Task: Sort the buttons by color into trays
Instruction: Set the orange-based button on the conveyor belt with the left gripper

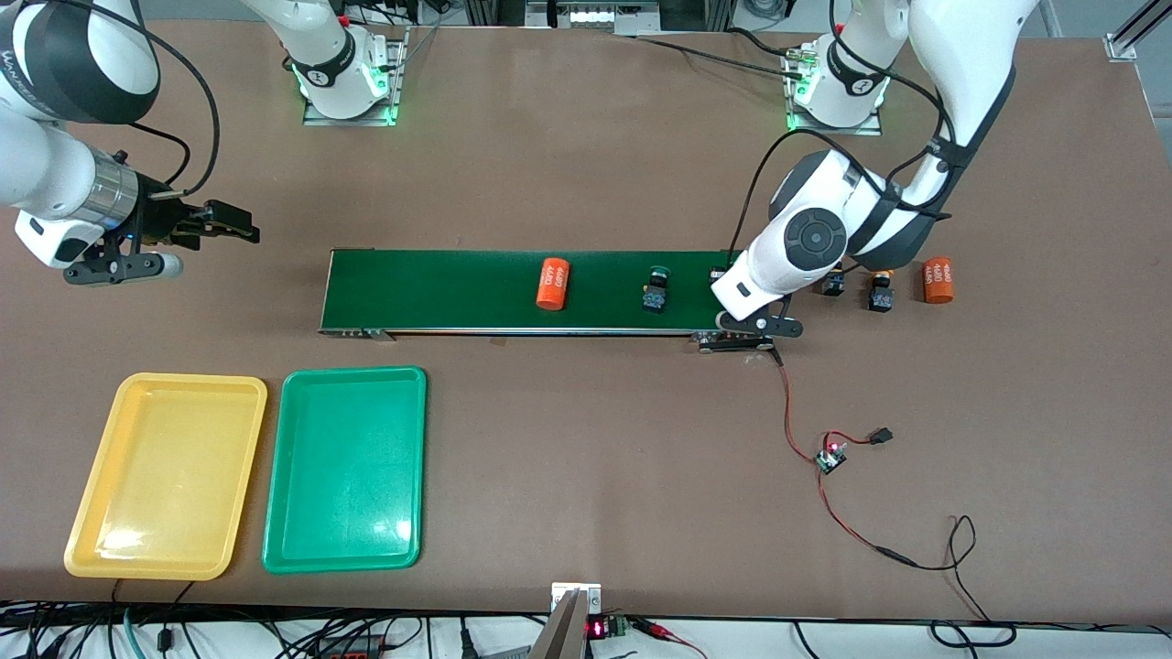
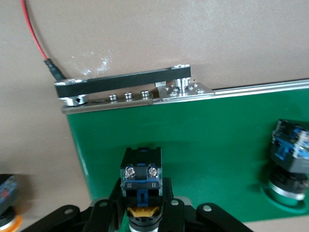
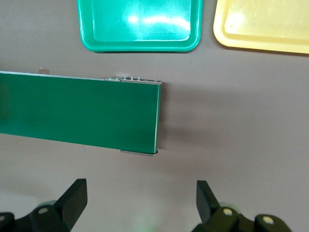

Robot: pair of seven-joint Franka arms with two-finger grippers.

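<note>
buttons are spread along the line of the conveyor belt (image 1: 522,291). one green-capped button (image 1: 656,290) lies on the belt, near an orange cylinder (image 1: 552,283) that is no part of the sorting. two more buttons (image 1: 881,295) sit on the bare table past the belt's end toward the left arm, beside a second orange cylinder (image 1: 938,280).

a button (image 2: 141,181) is seen in the left wrist view at the belt's end, between the fingers of the left gripper (image 2: 142,212). the fingers are closed against it, so it is judged to be grasped, probably for setting on the belt.

the right gripper (image 1: 206,224) is held over bare table off the belt's other end, its fingers (image 3: 73,195) spread apart and empty. this arm is judged to be waiting where items would arrive.

the yellow tray (image 1: 101,513) and the green tray (image 1: 293,540) lie side by side, nearer the front camera than the belt. both are placed at the right arm's end, within its likely reach, and nothing is seen in either.
</note>
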